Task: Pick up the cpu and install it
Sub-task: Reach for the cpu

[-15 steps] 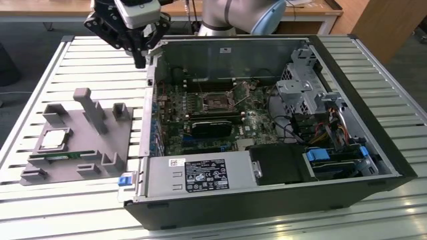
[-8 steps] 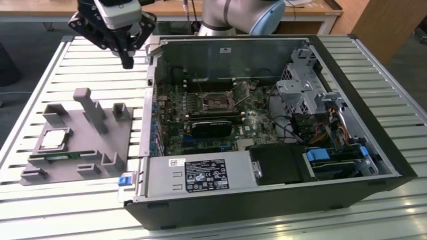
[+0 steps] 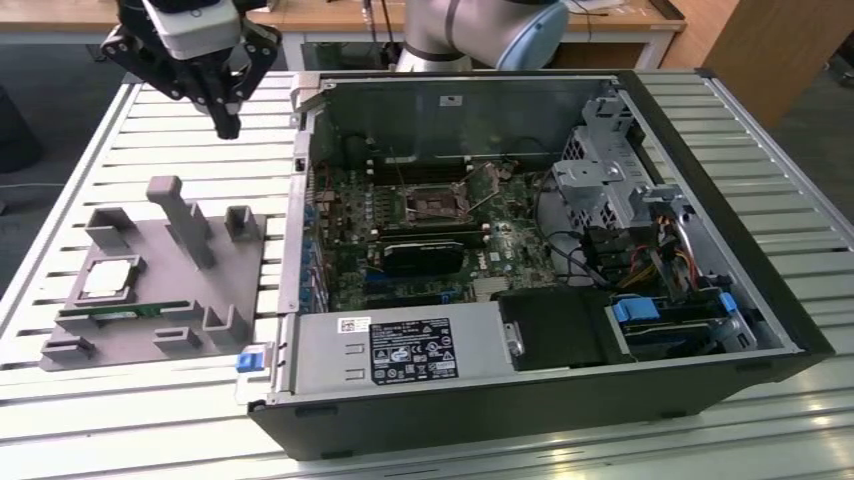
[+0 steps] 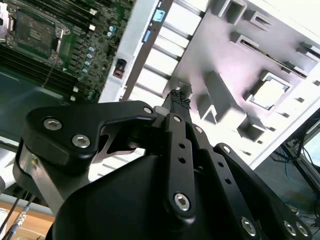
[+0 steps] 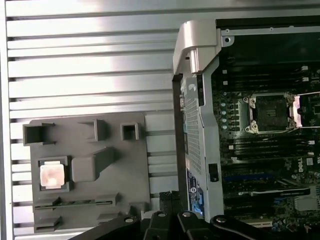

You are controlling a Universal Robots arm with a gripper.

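Silver square cpu sits in the grey tray on the slatted worktop; black claw, closed and empty, hovers beyond the tray's far edge.

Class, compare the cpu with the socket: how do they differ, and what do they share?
The cpu has a shiny pale top; the socket is dark with a metal frame. The cpu lies in the tray; the socket sits on the motherboard. The cpu fills its recess; the socket is empty. Both are square and flat.
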